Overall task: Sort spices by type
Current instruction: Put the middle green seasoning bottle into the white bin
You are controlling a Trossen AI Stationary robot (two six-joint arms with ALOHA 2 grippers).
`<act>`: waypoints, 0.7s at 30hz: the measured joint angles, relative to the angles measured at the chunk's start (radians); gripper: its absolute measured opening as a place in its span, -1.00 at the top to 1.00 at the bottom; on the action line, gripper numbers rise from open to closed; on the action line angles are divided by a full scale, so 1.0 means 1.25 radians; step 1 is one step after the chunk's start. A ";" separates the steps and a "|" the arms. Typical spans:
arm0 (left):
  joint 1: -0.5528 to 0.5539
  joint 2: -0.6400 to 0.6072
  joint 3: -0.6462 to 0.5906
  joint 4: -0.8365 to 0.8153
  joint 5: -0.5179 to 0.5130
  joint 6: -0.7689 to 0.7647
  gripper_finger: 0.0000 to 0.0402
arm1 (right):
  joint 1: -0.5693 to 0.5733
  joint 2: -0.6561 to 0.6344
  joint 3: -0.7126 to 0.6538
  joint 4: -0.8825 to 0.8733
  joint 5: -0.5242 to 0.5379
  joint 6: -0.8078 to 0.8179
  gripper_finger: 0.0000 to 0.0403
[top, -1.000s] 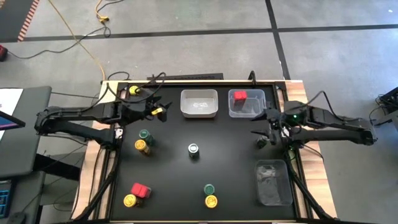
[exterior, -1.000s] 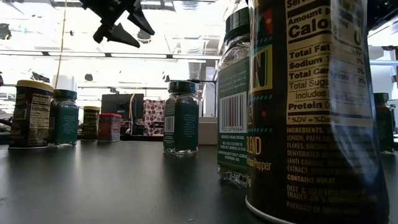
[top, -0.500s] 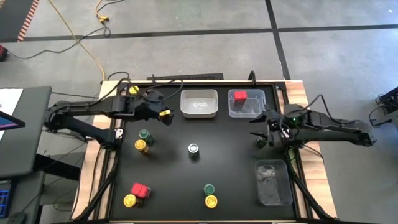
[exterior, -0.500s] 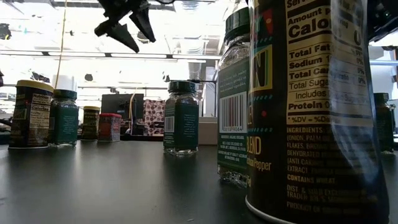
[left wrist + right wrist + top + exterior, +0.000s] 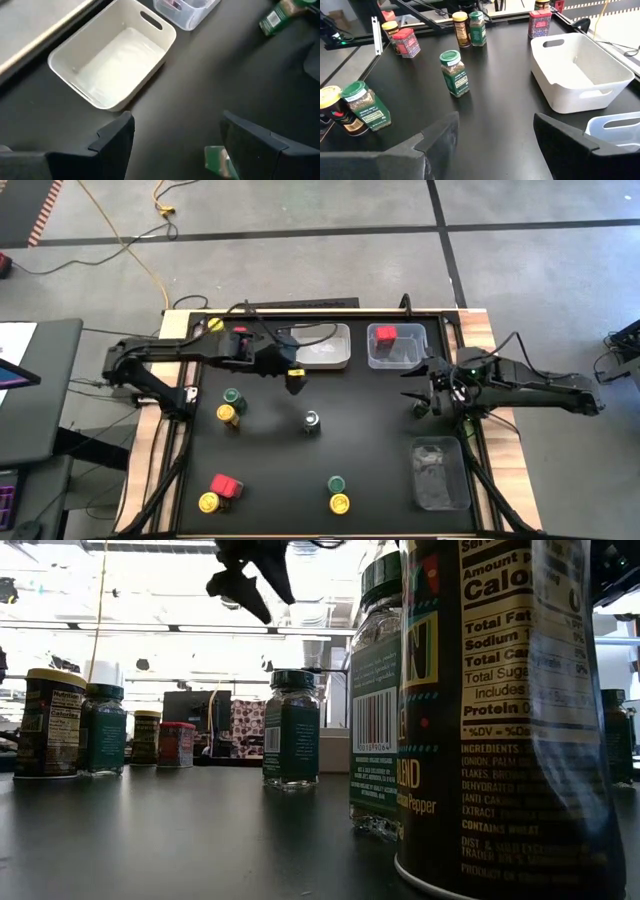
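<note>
Spice containers stand on the black table. A green-lidded jar (image 5: 312,420) stands alone at the centre. A green jar (image 5: 232,396) with a yellow one (image 5: 227,414) stands on the left. At the near edge are a red box (image 5: 226,484) beside a yellow jar (image 5: 208,502), and a green jar (image 5: 336,483) beside a yellow one (image 5: 339,503). My left gripper (image 5: 295,385) hangs open in the air before the white bin (image 5: 320,347), a little to the far side of the centre jar (image 5: 217,161). My right gripper (image 5: 414,390) waits open at the right edge.
A clear bin (image 5: 410,355) at the far right holds a red box (image 5: 386,334). Another clear bin (image 5: 440,472) sits at the near right. A yellow jar (image 5: 215,325) stands in the far left corner. Bare table lies between the centre jar and the right arm.
My left gripper has swung from the far left corner toward the table's right, to the front of the white bin, tipping its fingers further downward. It has stayed open and holds nothing.
</note>
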 joint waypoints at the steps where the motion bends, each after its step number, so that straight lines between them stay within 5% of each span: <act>1: -0.003 0.018 0.013 -0.002 0.005 -0.018 -0.39 | 0.000 0.000 0.000 -0.001 0.000 0.001 -0.42; 10: -0.028 0.157 0.107 -0.013 0.092 -0.200 -0.39 | 0.000 0.000 0.000 -0.006 0.000 0.002 -0.42; 21: -0.055 0.202 0.149 -0.066 0.106 -0.225 -0.39 | -0.001 0.000 -0.001 -0.029 0.004 0.048 -0.42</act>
